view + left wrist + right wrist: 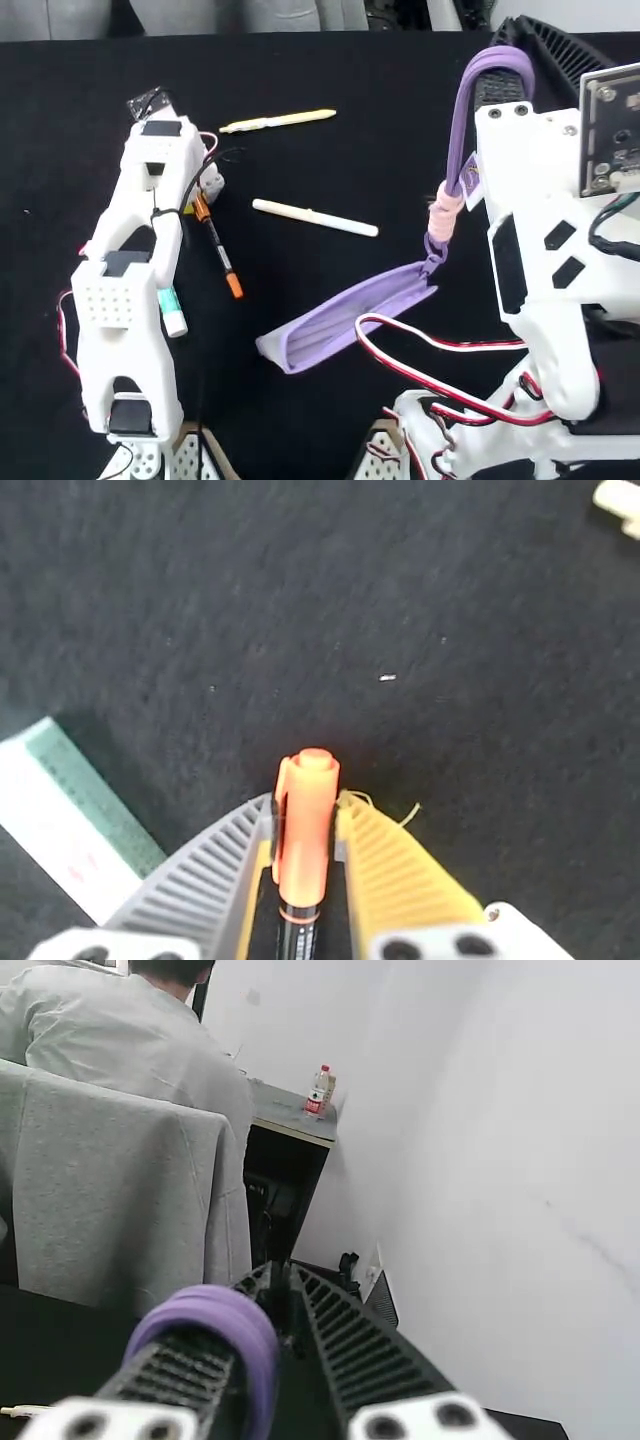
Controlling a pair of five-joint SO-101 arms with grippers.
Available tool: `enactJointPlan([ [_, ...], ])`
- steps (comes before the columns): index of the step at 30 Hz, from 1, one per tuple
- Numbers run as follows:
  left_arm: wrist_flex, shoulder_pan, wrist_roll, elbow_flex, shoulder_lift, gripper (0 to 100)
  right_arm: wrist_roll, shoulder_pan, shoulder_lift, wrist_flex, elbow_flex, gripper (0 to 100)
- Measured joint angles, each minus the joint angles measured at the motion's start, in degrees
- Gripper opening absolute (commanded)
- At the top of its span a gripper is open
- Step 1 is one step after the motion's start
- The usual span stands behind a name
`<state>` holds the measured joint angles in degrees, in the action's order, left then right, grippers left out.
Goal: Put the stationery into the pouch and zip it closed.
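Note:
A lilac pouch lies near the table's front middle, its mouth gaping. Its purple strap rises from the pouch's right end to my right gripper, which is shut on the strap high above the table; the right gripper faces the room. My left gripper is shut on a black marker with an orange cap, left of the pouch. In the left wrist view the marker sits between the fingers of the left gripper, cap pointing at the black table.
A yellow pen lies at the back middle and a white pen lies between it and the pouch. A white and green item sits by the left arm. Red and white cables run beside the pouch.

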<state>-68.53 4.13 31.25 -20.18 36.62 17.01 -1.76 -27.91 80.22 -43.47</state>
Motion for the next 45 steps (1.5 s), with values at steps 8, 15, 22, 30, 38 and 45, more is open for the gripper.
enactJointPlan([
  [8, -5.9, 0.2, -0.2, -4.2, -9.3, 3, 0.0, 0.0, 0.0, 0.0, 0.0, 1.1],
  [15, -6.9, -1.0, -0.2, -4.4, -26.4, 3, 0.0, 0.0, 0.0, 0.0, 0.0, 1.1],
  [22, -6.9, -7.1, -0.2, -4.0, -46.6, 3, 0.0, 0.0, 0.0, 0.0, 0.0, 1.1],
  [30, -0.8, -8.7, -0.4, 13.4, -76.4, 3, 0.0, 0.0, 0.0, 0.0, 0.0, 1.1],
  [38, 28.0, -7.9, -0.4, 48.3, -109.1, 3, 0.0, 2.8, 0.0, 0.0, 0.4, 1.1],
  [45, 47.4, -16.5, -0.4, 68.0, -125.5, 3, 0.4, 3.1, 0.0, 0.0, 1.2, 1.1],
])
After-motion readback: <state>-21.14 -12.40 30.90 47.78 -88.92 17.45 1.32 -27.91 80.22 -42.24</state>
